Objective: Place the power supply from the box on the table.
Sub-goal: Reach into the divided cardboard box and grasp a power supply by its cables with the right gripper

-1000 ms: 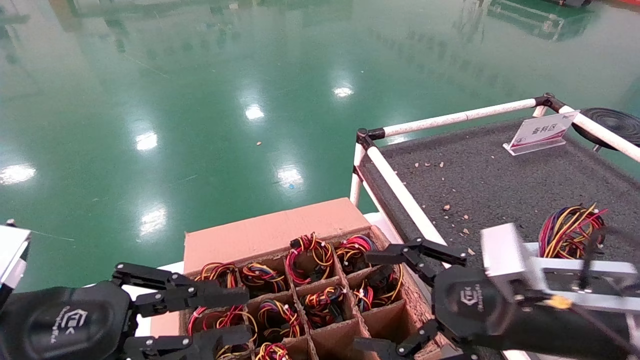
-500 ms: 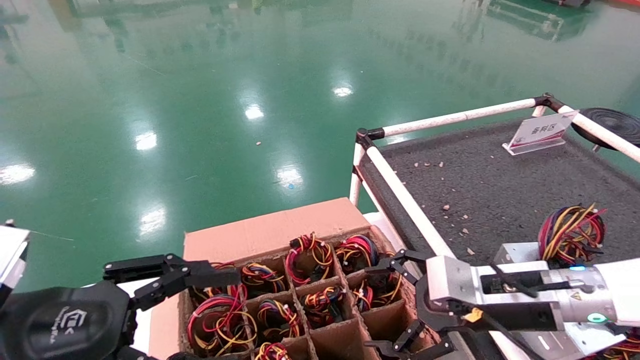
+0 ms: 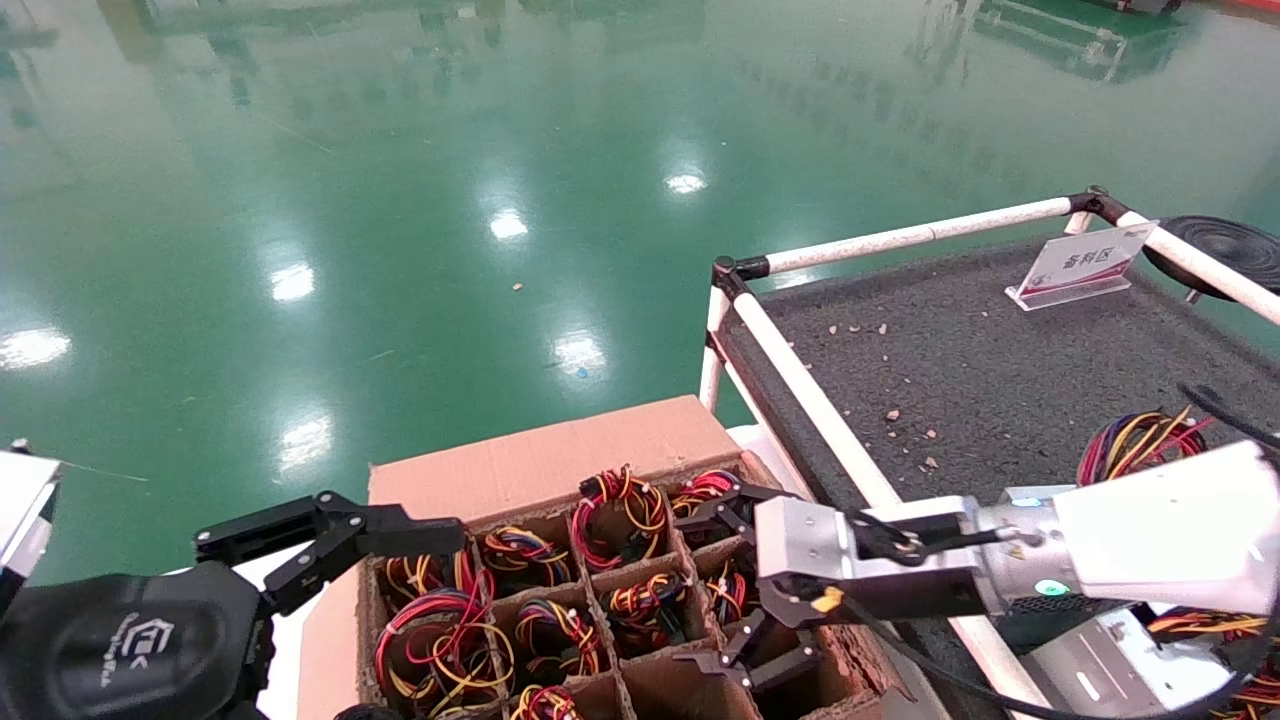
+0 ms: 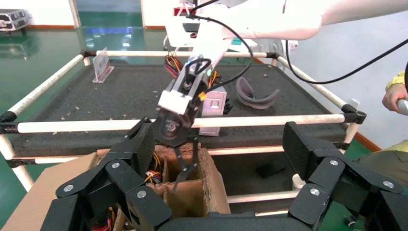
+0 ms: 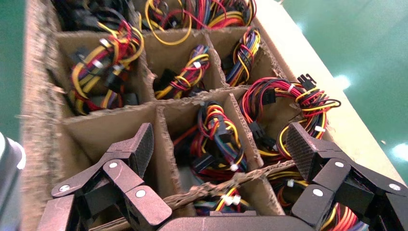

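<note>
The box (image 3: 540, 465) stands low in the head view, its cardboard cells packed with power supplies that show mostly as red, yellow and black wire loops (image 3: 620, 515). My right gripper (image 3: 705, 590) hangs open over the cells on the box's right side. In the right wrist view its fingers (image 5: 139, 147) straddle a cell holding one wire bundle (image 5: 214, 130), gripping nothing. My left gripper (image 3: 420, 630) stays open at the box's left edge. The table (image 3: 1000, 370) lies to the right, where another power supply's wire bundle (image 3: 1135, 445) rests behind my right arm.
White pipe rails (image 3: 800, 390) divide the box from the table. A sign stand (image 3: 1085, 265) and a black round disc (image 3: 1225, 245) sit at the table's far end. A grey curved piece (image 4: 255, 94) lies on the table. Green floor spreads beyond.
My right gripper has swung left from the table's edge to above the box's right cells. My left gripper has shifted slightly, staying open.
</note>
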Action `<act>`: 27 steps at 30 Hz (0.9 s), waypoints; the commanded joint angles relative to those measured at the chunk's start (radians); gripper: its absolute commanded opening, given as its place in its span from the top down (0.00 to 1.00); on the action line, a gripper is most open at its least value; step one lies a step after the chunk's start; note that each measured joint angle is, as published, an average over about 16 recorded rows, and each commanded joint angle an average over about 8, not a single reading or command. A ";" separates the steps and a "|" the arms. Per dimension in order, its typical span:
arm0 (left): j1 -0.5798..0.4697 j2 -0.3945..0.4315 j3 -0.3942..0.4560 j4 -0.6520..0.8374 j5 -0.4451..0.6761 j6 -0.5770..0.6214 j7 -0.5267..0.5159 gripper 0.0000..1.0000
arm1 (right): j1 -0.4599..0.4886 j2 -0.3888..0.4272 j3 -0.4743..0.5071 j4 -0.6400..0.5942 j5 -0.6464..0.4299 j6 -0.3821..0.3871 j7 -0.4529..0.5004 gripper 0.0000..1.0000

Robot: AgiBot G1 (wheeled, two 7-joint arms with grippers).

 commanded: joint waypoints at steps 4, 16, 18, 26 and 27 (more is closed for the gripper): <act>0.000 0.000 0.000 0.000 0.000 0.000 0.000 0.00 | 0.034 -0.056 -0.016 -0.080 -0.030 0.044 -0.047 1.00; 0.000 0.000 0.000 0.000 0.000 0.000 0.000 0.00 | 0.069 -0.109 -0.030 -0.197 -0.049 0.037 -0.109 1.00; 0.000 0.000 0.000 0.000 0.000 0.000 0.000 0.00 | 0.071 -0.113 -0.031 -0.211 -0.052 0.043 -0.117 1.00; 0.000 0.000 0.000 0.000 0.000 0.000 0.000 0.00 | 0.079 -0.132 -0.036 -0.253 -0.060 0.083 -0.137 1.00; 0.000 0.000 0.000 0.000 0.000 0.000 0.000 0.00 | 0.080 -0.135 -0.036 -0.256 -0.061 0.085 -0.139 1.00</act>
